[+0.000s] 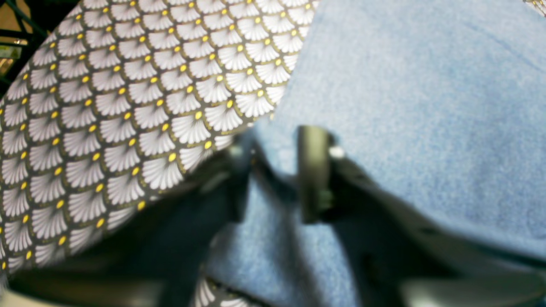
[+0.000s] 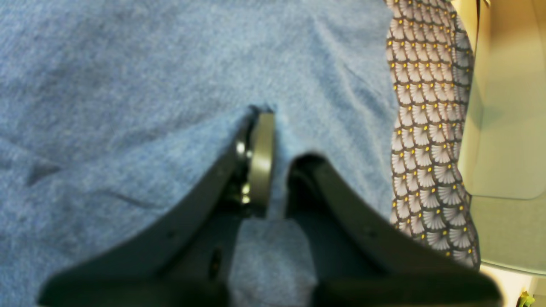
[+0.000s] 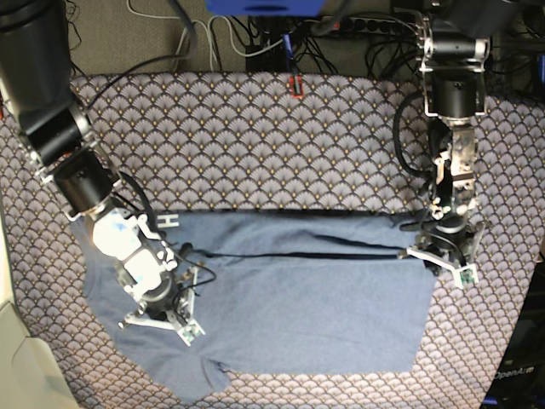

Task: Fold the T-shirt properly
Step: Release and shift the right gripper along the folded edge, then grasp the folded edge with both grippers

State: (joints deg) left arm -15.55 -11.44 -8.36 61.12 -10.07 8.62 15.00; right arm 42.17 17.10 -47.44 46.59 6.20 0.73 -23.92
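Base view is showing the T-shirt (image 3: 281,298) lying partly folded on the desk (image 3: 255,136) under both hands, the left hand (image 1: 273,170) spreading over the edge, the right hand (image 2: 277,170) parting slightly astride cloth, apparently to let the fold settle.

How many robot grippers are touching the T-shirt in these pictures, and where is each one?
2. The left gripper is at the T-shirt's edge on the base view's right; the right gripper presses on the cloth at that view's left, near the sleeve.
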